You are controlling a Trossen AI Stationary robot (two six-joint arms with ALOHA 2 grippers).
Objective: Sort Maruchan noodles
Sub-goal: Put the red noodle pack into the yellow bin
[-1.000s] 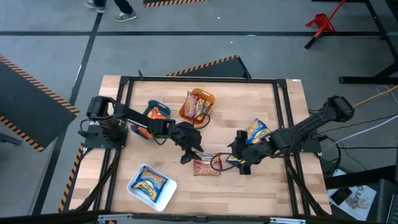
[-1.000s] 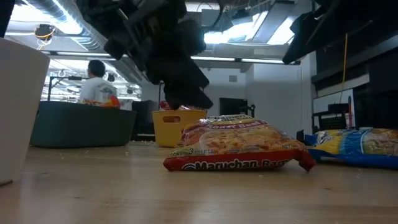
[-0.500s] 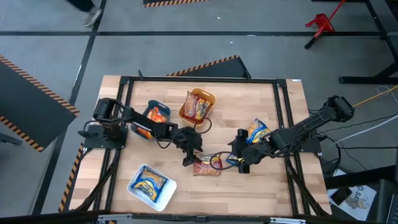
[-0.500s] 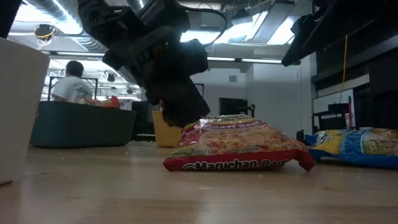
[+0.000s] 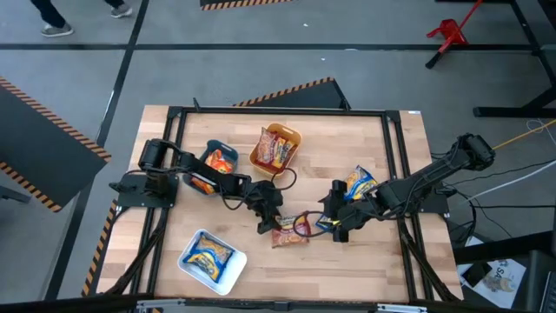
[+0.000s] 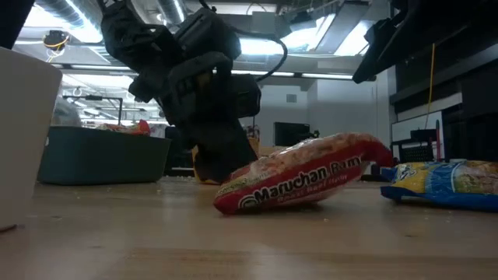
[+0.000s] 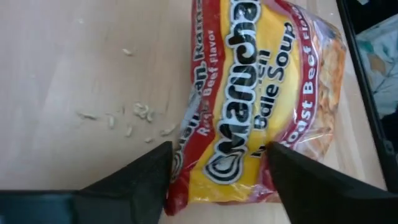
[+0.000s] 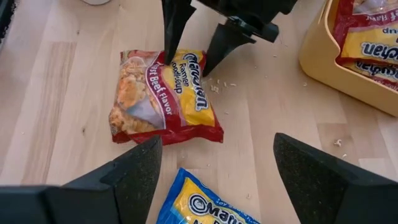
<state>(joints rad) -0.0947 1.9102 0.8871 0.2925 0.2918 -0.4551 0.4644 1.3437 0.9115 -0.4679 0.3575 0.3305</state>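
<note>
Left gripper [image 5: 271, 221] is working the pick step on the red roast-beef Maruchan packet [image 5: 287, 232] lying mid-surface, near side of centre. Its fingers [image 8: 214, 48] are straddling one edge of the packet, spread fairly wide, and the low view shows the packet [image 6: 307, 180] tipping up on the other side, so it's being nudged or levered, not yet pinched. No firm hold visible.

Right gripper [image 5: 340, 228] is hovering just right of the same packet, fingers [image 8: 134, 180] partly open, holding nothing. A blue-and-yellow packet [image 8: 208, 205] is lying right below it, just right of the red one; another blue-and-yellow packet [image 5: 360, 185] is sitting farther right.

Orange tray [image 5: 296, 135] at the far side is already holding red packets, teal tray [image 5: 208, 152] at far left is holding orange ones, white tray [image 5: 234, 270] near left has a blue-and-yellow one.

Next move, as I judge it: left fingers need to close across the packet edge, lift, then carry far to the orange tray. Crinkly wrapper looks slippery, so the pinch should go deeper before lifting.
</note>
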